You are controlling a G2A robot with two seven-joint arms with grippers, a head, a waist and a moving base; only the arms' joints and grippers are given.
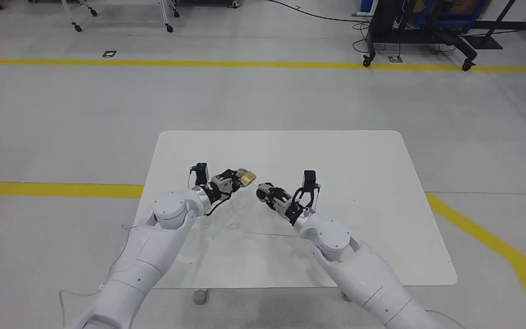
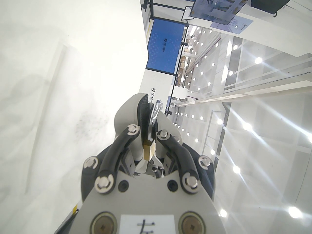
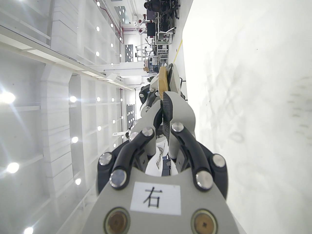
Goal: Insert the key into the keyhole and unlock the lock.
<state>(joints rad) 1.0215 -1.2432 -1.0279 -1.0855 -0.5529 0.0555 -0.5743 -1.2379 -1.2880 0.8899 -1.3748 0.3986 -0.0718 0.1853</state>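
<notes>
Lock (image 1: pixel 244 176) sits pinched in my left tool (image 1: pixel 234 178) over the bench (image 1: pixel 370 164) at mid-frame of the top view, my right tool (image 1: pixel 263 192) pressed together just beside it.

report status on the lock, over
left pincer shut on lock, above table. right pincer shut, just short of lock, not touching. nothing in the way.
</notes>
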